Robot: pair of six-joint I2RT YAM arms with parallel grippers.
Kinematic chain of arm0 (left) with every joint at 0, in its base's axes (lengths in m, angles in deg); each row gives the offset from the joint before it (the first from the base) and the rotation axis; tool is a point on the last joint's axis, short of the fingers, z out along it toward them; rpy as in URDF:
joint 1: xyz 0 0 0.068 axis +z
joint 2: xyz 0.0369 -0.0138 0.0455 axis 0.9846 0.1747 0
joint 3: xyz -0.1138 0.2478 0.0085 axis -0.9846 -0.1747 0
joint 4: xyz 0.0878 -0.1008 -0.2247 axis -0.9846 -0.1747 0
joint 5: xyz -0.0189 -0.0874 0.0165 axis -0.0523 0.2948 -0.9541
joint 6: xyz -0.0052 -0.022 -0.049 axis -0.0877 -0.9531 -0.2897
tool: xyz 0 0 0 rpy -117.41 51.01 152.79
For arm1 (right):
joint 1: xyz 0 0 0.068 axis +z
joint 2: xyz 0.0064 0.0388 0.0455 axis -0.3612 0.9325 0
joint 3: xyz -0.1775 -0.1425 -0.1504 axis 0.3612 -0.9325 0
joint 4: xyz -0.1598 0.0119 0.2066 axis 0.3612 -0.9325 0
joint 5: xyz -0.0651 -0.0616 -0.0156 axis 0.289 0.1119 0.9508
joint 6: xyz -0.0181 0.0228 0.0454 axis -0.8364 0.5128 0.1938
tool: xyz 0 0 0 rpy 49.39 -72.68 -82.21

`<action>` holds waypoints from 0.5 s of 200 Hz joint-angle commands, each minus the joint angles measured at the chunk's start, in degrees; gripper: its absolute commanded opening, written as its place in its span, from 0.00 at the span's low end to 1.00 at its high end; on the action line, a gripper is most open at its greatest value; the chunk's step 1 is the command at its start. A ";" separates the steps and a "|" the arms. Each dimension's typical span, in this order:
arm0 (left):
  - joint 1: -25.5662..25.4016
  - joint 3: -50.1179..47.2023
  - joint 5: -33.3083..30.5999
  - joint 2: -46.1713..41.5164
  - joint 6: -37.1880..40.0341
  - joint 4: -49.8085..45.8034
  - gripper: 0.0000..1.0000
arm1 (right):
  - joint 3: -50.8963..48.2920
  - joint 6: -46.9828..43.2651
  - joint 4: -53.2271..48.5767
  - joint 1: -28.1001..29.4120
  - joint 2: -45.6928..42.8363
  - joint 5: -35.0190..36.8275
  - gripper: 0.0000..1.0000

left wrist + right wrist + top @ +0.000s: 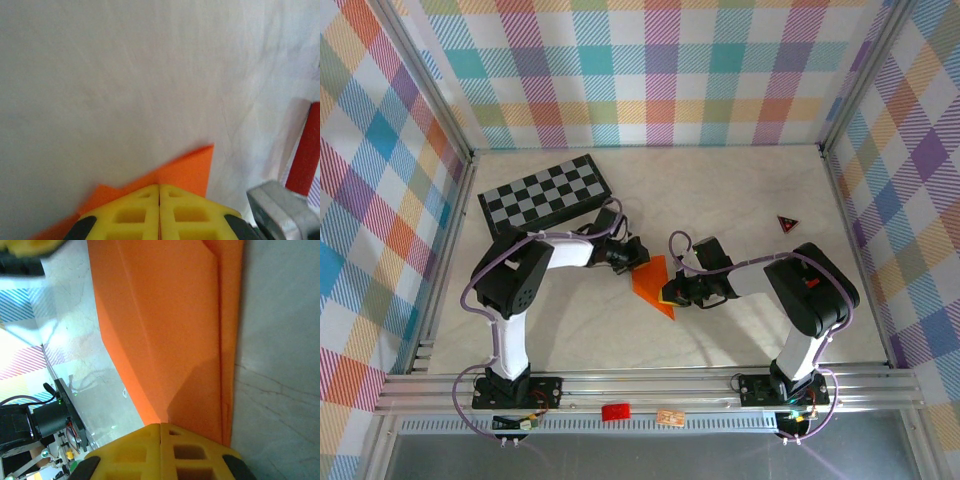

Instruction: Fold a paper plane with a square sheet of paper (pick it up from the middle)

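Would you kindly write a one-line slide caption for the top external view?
Mid-fold: the left gripper and right gripper press on the orange paper from opposite sides.

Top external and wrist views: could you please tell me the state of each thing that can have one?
square sheet of paper: partly folded, creased, lying under both grippers.
left gripper: fingers shut, pressing on one edge of the paper.
right gripper: fingers shut, pressing on the opposite end of the paper.
checkerboard: flat on the table, untouched.
red triangle: lying on the table, apart from everything else.
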 commanded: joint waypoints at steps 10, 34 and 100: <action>2.80 3.11 -5.35 0.23 3.53 -6.28 0.09 | -3.70 0.75 -8.33 -0.19 2.37 4.64 0.00; 2.69 2.28 -5.12 -3.13 2.49 -5.48 0.10 | -3.72 0.64 -8.05 -0.19 2.61 4.58 0.00; -2.56 -3.18 -5.85 -11.99 -0.78 -1.84 0.11 | -2.58 0.48 -8.59 -0.19 2.89 4.20 0.00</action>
